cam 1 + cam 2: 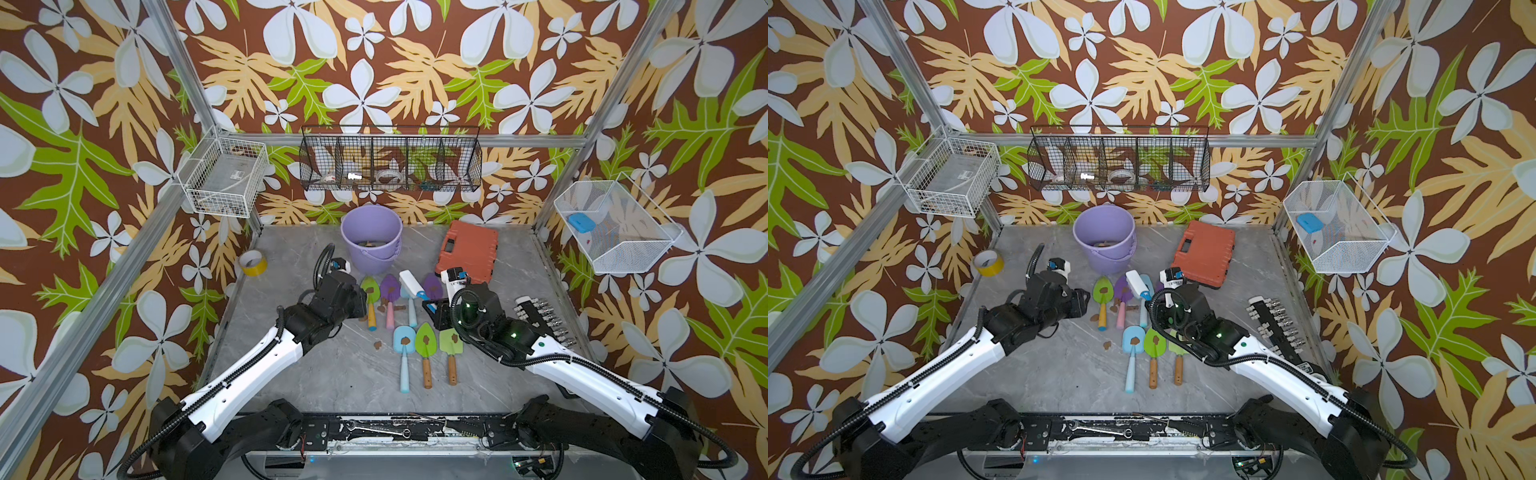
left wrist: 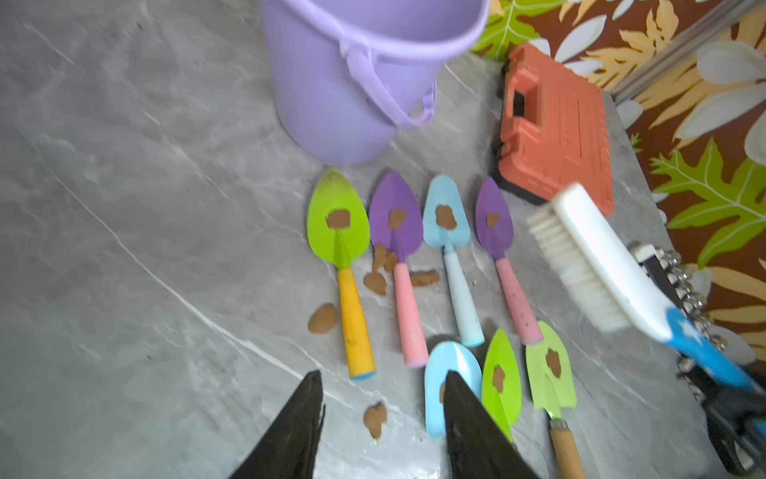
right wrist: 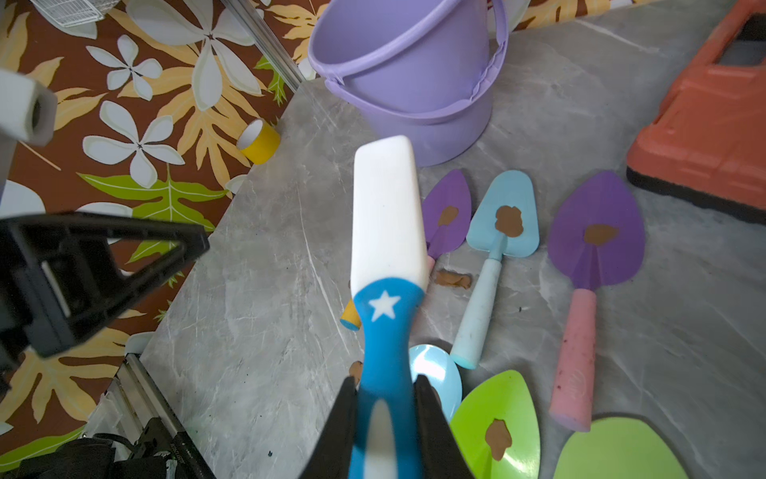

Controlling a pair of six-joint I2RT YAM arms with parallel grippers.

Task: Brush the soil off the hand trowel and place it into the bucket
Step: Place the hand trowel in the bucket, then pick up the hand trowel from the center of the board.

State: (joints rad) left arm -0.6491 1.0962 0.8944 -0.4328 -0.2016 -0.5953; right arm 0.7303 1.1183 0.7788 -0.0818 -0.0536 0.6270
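Jaws of the right gripper (image 3: 385, 383) were clamped on the blue handle of the white brush (image 3: 387, 207), its head held up over the far row of trowels (image 2: 445, 195); the left gripper (image 2: 383, 375) hung with jaws parted and nothing between them, above the grey table (image 2: 124, 207) near the green trowel (image 2: 339, 244) with the yellow handle. Seven trowels lay in two rows just before the upright lavender bucket (image 1: 371, 259), each blade bearing a blob of soil (image 2: 338, 218); loose blobs (image 2: 322, 318) lay on the table among the handles.
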